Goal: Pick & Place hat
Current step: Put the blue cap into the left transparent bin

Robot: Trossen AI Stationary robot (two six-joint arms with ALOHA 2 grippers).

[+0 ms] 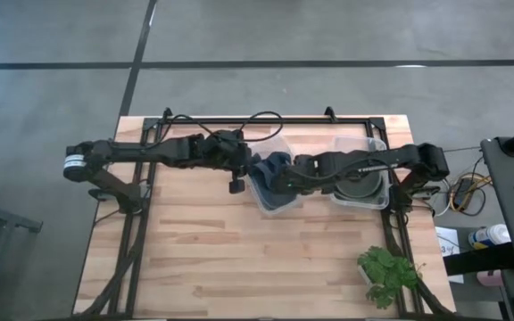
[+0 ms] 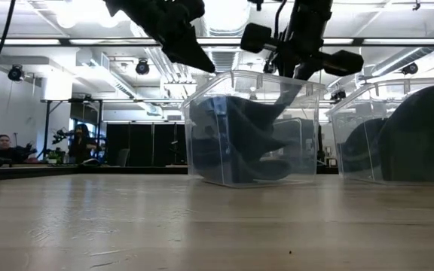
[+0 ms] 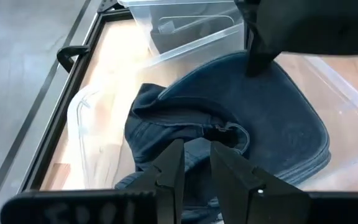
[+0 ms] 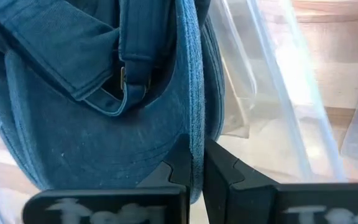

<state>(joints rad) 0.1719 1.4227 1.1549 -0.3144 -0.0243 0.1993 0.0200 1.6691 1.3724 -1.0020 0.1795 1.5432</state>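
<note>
We see the right claw (image 4: 196,163) clamped on the hat's (image 4: 104,99) brim, hat tilted brim-up in the bin (image 2: 251,128), left claw (image 3: 194,168) slightly apart.

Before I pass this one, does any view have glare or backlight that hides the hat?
Low view: bright ceiling lights backlight the clear bin, so the hat inside reads as a dark shape. Right wrist view: glare washes out the bin wall, yet the brim pinched by the right gripper stays clear. High view: even light.

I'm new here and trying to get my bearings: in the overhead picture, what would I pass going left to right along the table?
Left tool → clear bin holding a dark blue cap → second clear bin → small green plant.
</note>
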